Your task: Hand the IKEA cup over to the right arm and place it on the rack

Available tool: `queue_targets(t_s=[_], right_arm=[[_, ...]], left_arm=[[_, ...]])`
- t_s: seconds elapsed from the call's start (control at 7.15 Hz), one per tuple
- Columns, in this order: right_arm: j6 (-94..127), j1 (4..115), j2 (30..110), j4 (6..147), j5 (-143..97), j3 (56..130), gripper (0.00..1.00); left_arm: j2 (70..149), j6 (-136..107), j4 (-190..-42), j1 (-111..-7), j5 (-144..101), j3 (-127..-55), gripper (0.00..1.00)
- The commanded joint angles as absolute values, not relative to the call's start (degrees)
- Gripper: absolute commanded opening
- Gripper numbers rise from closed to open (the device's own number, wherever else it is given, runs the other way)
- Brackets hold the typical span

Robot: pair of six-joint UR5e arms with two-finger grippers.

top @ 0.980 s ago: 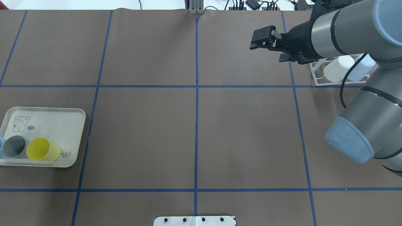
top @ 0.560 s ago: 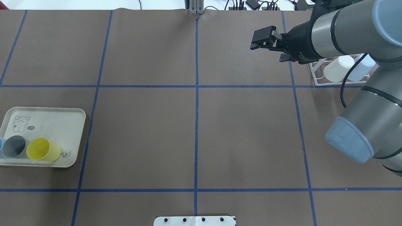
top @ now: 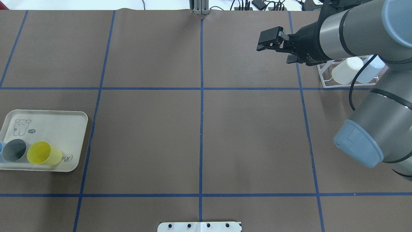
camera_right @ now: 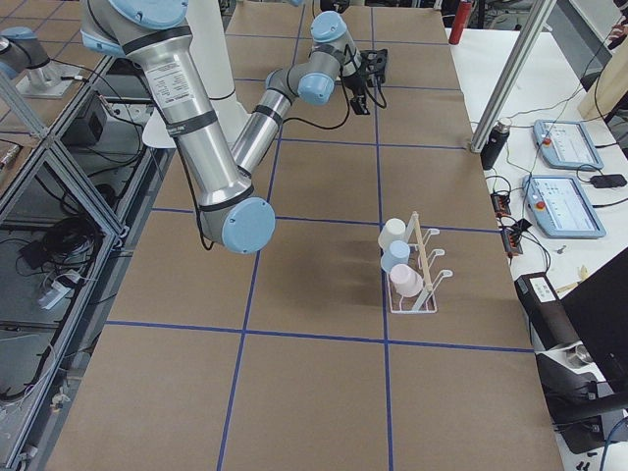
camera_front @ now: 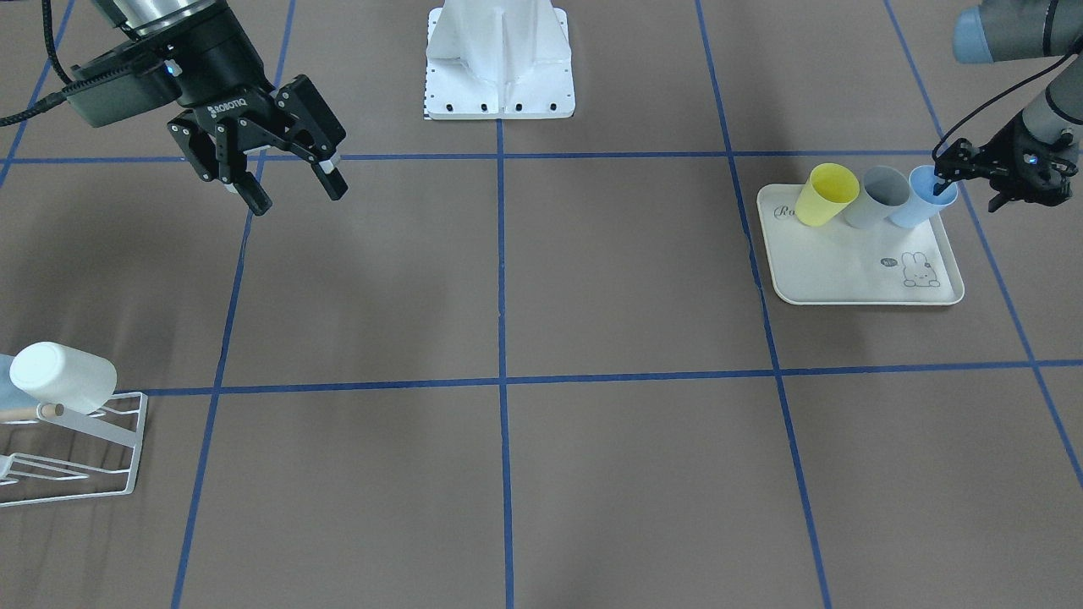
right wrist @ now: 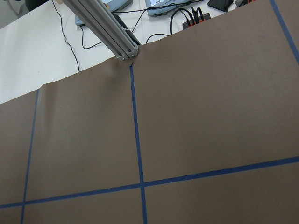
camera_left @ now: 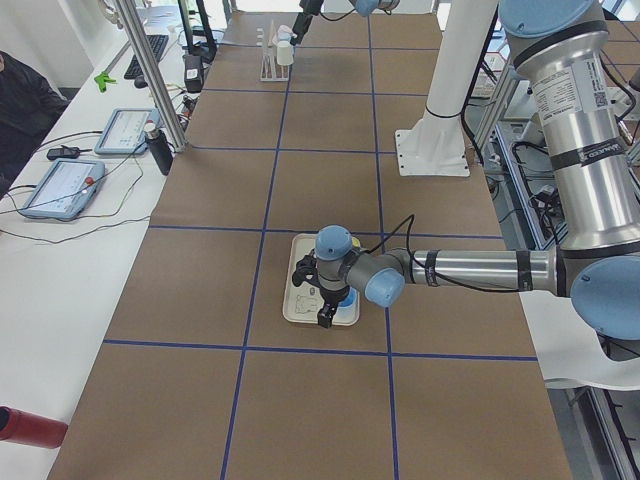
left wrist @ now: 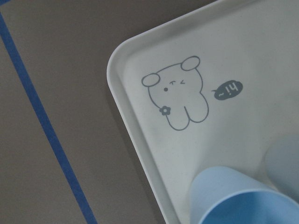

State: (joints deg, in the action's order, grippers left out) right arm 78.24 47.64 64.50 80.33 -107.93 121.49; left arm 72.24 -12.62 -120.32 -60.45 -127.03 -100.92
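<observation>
- Now the left gripper [camera_front: 949,178] is at the mouth of the blue cup [camera_front: 915,207], and one finger seems to dip inside the rim. It shows too small to tell whether its jaws are spread or pressed on the cup wall.
- The cup stands upright on the tray [camera_front: 846,275], mouth up toward this claw and base down. Its long axis runs on from the fingers, so a pinch on the rim wall looks the likely hold.
- On the cup's far side from the claw lie the grey cup [camera_front: 880,207] and the yellow cup [camera_front: 825,194], packed close in a row. A lift probably has to go up and back rather than sideways.
- The right gripper [camera_front: 292,182] hangs well apart, fingers spread and holding nothing, so the left arm is far nearer the cup.
- The rack [top: 325,82] stands in front of the right claw, well away from its wrist, with a white cup [top: 346,69] on it.
- The brown mat [camera_front: 592,279] stretches flat between the two claws, and I judge the hand-over would fall there.
</observation>
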Motion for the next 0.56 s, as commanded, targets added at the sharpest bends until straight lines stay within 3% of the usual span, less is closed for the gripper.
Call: queue_targets(t_s=[0.0, 0.28, 0.42], right_arm=[[78.31, 47.64, 64.34, 80.33, -107.93, 121.55, 1.0], [78.22, 47.64, 64.42, 80.33, -107.93, 121.46, 1.0], [78.22, 47.64, 64.42, 80.42, -107.93, 121.46, 1.0]], left_arm=[[72.33, -12.39, -120.32, -60.21, -127.27, -100.9, 0.55], [72.68, -12.57, -120.41, -58.98, -127.35, -100.99, 0.36], [72.69, -12.48, -120.41, -58.97, -127.27, -100.99, 0.17]])
